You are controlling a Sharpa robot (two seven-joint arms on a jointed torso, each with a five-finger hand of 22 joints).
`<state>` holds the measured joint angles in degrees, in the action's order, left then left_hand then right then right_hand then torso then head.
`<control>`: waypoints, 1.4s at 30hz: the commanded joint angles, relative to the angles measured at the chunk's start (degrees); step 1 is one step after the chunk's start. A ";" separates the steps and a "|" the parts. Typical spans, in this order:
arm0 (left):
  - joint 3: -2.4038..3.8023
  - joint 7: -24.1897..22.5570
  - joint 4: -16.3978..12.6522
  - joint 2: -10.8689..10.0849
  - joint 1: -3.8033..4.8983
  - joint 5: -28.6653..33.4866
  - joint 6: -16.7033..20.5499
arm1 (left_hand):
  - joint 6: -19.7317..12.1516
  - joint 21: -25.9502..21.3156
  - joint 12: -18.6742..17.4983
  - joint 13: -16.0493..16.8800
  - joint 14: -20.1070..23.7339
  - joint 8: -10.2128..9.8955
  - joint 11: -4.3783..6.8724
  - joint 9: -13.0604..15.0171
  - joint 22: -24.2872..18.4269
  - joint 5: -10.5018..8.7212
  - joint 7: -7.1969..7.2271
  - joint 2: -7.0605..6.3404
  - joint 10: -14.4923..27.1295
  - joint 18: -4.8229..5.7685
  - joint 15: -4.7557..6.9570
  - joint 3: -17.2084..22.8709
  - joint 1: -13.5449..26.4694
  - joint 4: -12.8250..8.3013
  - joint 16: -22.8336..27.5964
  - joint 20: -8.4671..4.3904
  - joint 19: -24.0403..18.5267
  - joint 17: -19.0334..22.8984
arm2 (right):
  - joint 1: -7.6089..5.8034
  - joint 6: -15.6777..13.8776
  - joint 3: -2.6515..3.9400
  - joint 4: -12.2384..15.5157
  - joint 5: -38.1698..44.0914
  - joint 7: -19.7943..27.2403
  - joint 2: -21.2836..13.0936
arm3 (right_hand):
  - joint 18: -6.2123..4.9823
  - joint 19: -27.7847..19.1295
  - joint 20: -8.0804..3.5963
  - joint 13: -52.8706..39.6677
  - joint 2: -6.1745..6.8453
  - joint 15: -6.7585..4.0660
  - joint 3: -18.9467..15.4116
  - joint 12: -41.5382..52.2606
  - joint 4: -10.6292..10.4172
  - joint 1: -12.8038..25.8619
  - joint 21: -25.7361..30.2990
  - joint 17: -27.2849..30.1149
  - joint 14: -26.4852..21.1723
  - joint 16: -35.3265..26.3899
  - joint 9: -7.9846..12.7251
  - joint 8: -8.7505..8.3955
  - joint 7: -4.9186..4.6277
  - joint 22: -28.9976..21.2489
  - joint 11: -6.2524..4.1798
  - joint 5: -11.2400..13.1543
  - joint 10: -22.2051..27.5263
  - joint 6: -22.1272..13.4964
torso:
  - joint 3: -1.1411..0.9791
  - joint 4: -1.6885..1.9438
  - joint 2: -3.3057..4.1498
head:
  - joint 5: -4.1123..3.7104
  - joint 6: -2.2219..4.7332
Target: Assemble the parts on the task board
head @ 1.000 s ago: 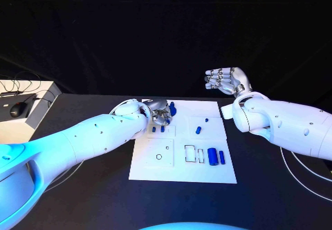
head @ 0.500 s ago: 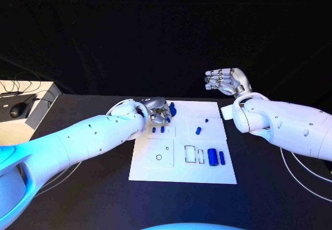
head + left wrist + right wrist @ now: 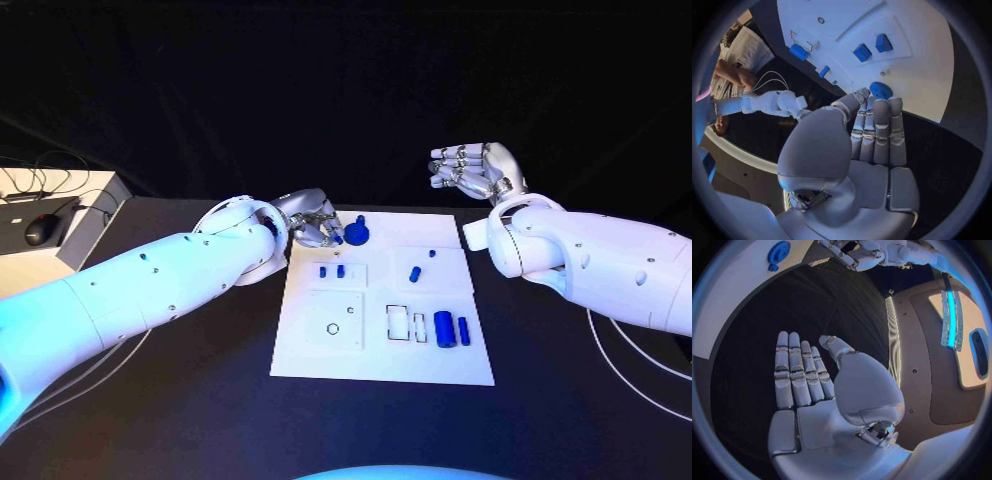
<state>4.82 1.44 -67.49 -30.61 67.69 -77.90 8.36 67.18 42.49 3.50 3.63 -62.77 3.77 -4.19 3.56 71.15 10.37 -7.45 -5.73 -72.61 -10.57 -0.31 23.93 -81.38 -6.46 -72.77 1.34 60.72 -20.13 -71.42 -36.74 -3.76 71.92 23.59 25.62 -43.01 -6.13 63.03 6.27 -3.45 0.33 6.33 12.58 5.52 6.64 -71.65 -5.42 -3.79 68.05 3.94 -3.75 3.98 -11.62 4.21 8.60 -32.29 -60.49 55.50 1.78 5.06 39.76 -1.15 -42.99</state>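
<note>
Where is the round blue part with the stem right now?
In the head view the round blue part sits at the far edge of the task board, toward its left corner, just beside the left hand.

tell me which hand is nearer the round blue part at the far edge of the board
Left. The left hand sits just beside the round blue part, fingertips close to it at the task board's far edge. The right hand is raised well off, beyond the board's far right corner.
</note>
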 commanded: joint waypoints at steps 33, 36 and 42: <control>-0.75 1.15 5.75 3.06 -1.46 -3.62 -1.94 | 0.19 -0.30 -0.03 -0.04 -0.47 -0.24 -0.02 0.06 0.00 -0.13 -0.16 0.06 0.18 -0.11 -0.01 -0.01 -0.44 0.27 0.49 -0.25 0.78 -0.41 | 0.15 0.88 0.00 0.05 0.58 0.49 0.19 | 0.52 -0.38 0.05 0.05 0.35 0.18 -0.14 -0.18 0.08 0.37 -0.29 0.08 -0.31 -0.33 0.00 -0.05 -0.17 -0.06 0.11 -0.36 -0.22 0.13 | 0.08 -0.07 0.01 | 0.23 -0.22; -0.80 1.15 5.79 3.20 -1.48 -3.63 -1.90 | 0.19 -0.30 -0.03 -0.04 -0.47 -0.24 -0.02 0.06 0.00 -0.13 -0.16 0.06 0.18 -0.11 -0.01 -0.01 -0.44 0.27 0.49 -0.25 0.78 -0.41 | 0.15 0.88 0.00 0.06 0.58 0.48 0.20 | 0.52 -0.38 0.05 0.05 0.35 0.18 -0.14 -0.18 0.08 0.37 -0.29 0.08 -0.31 -0.33 0.00 -0.05 -0.17 -0.06 0.11 -0.36 -0.22 0.13 | 0.05 -0.06 0.01 | 0.24 -0.26; -0.84 1.26 5.78 3.46 -1.49 -3.63 -2.11 | 0.19 -0.30 -0.03 -0.04 -0.47 -0.24 -0.02 0.06 0.00 -0.13 -0.16 0.06 0.18 -0.11 -0.01 -0.01 -0.44 0.27 0.49 -0.25 0.78 -0.41 | 0.15 0.90 0.00 0.05 0.58 0.48 0.21 | 0.52 -0.38 0.05 0.05 0.35 0.18 -0.14 -0.18 0.08 0.37 -0.29 0.08 -0.31 -0.33 0.00 -0.05 -0.17 -0.06 0.11 -0.36 -0.22 0.13 | 0.05 -0.11 0.02 | 0.30 -0.30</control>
<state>4.00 2.68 -61.67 -27.32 66.25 -81.11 6.41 67.16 42.33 3.50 3.63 -62.77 3.74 -4.20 3.52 71.09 10.37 -7.44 -5.75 -72.60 -10.07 -0.31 23.86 -81.40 -6.40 -72.68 0.94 61.14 -20.49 -71.29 -36.61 -3.78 71.93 23.69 25.60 -42.84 -6.13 63.03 6.27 -3.46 0.33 6.33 12.58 5.52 6.64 -71.65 -5.42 -3.80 68.05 3.94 -3.76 3.98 -11.62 4.22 8.60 -32.29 -60.50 55.50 1.82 4.97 39.77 -0.88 -43.28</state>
